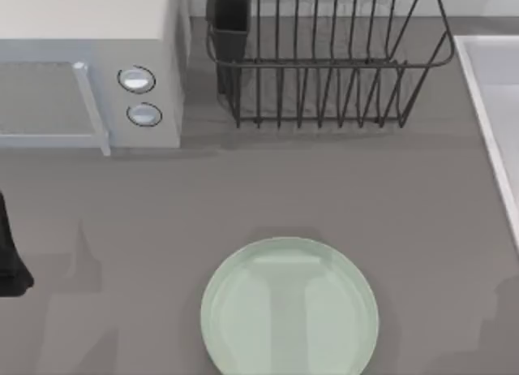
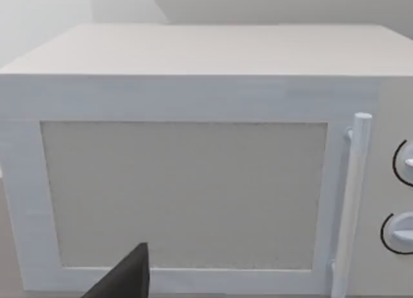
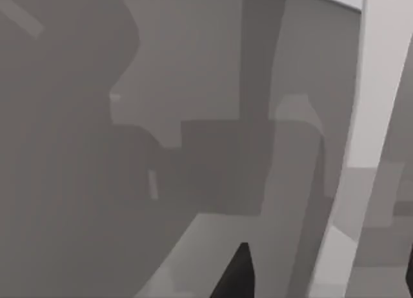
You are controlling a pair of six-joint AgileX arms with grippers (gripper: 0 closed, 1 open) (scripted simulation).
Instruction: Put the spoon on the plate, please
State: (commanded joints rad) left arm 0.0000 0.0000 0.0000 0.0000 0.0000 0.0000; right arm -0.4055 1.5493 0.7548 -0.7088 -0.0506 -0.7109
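The plate (image 1: 289, 306) lies flat on the grey surface (image 1: 324, 188) at the near edge of the top view, slightly right of centre. Its face is bare; its nearest rim is cut off by the frame edge.

A white microwave (image 1: 89, 66) stands at the far left of the surface, door shut, with a vertical bar handle (image 1: 91, 107) and two round knobs (image 1: 139, 96) to the right of the door. A black wire dish rack (image 1: 324, 62) stands at far centre, just right of the microwave, with a dark cutlery holder (image 1: 230, 22) at its left end. A pale sink basin with a white rim runs along the right edge.

The left arm (image 1: 10, 257) sits at the left edge of the surface. In the left wrist view, one dark fingertip (image 2: 126, 275) shows in front of the microwave door (image 2: 184, 195); the jaws' opening cannot be determined.

In the right wrist view, a dark fingertip (image 3: 235, 275) hangs above the surface; the jaws' state cannot be determined.
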